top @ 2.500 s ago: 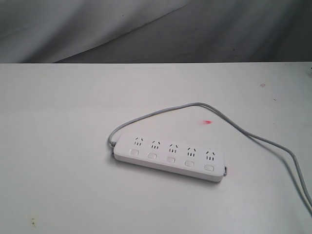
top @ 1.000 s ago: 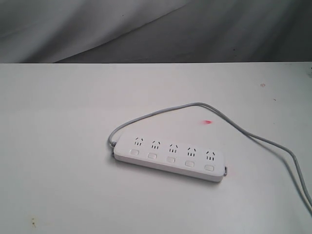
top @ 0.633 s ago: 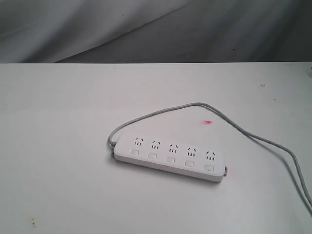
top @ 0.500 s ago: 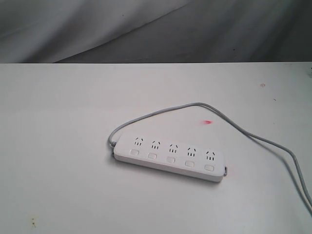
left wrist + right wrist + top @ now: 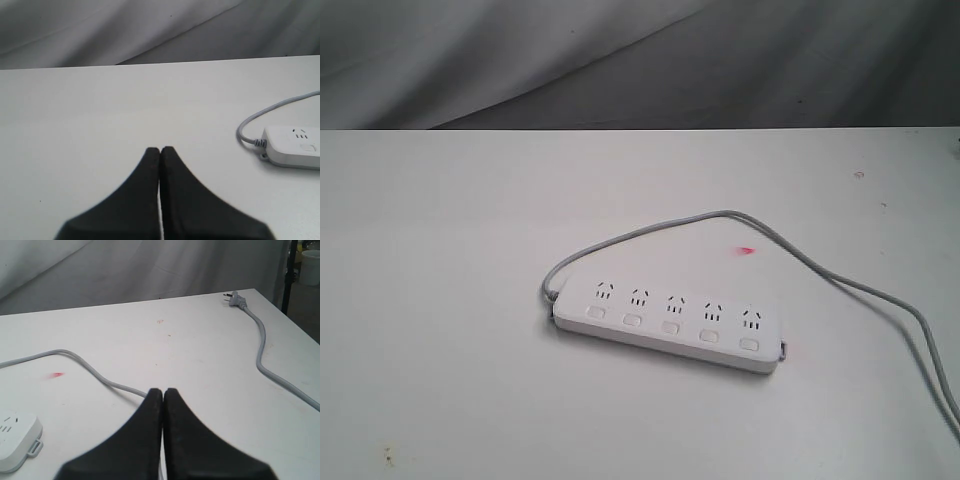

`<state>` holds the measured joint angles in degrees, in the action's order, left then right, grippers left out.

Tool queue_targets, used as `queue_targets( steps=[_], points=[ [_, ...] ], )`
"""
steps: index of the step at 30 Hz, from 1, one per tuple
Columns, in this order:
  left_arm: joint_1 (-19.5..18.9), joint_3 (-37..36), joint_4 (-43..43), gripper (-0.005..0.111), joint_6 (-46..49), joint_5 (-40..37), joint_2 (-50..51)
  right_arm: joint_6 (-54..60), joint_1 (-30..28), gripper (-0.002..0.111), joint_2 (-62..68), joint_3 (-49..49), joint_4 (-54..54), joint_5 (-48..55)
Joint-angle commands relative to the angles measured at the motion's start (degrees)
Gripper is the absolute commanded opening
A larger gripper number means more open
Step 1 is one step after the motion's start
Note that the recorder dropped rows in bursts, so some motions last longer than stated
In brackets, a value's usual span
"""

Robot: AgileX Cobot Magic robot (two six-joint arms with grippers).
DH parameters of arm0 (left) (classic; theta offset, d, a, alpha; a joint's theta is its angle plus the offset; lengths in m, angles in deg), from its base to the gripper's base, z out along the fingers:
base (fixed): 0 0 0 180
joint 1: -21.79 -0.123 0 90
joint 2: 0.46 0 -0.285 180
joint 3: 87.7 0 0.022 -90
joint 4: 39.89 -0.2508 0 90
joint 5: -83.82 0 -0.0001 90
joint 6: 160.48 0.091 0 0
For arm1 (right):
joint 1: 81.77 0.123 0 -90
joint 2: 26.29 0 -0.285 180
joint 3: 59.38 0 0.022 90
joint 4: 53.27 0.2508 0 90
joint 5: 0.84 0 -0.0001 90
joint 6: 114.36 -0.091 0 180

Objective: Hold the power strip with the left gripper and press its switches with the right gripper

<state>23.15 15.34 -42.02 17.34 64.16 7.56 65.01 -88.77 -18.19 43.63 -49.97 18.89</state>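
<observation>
The white power strip (image 5: pixel 665 320) lies flat on the white table (image 5: pixel 440 300), with five socket groups and a row of small white switches (image 5: pixel 670 327) along its near side. Its grey cord (image 5: pixel 720 218) leaves the left end, loops behind and runs off to the right. Neither arm shows in the exterior view. My left gripper (image 5: pixel 160 149) is shut and empty, well apart from the strip's cord end (image 5: pixel 295 147). My right gripper (image 5: pixel 163 390) is shut and empty too, above the cord (image 5: pixel 85 365), with the strip's other end (image 5: pixel 17 440) off to one side.
A small red mark (image 5: pixel 747 250) sits on the table behind the strip. The cord's plug (image 5: pixel 235 299) lies near the table's far corner. Grey cloth (image 5: pixel 620 60) hangs behind the table. A dark stand (image 5: pixel 287 275) and a white bucket (image 5: pixel 310 260) stand beyond the edge.
</observation>
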Motion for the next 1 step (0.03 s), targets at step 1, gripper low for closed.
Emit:
queue_targets(
  steps=[1],
  points=[
    [-0.03,-0.26,-0.17,0.001,-0.39,0.28,-0.24,0.09,0.17,0.0,-0.31,-0.22,-0.52,-0.12]
  ],
)
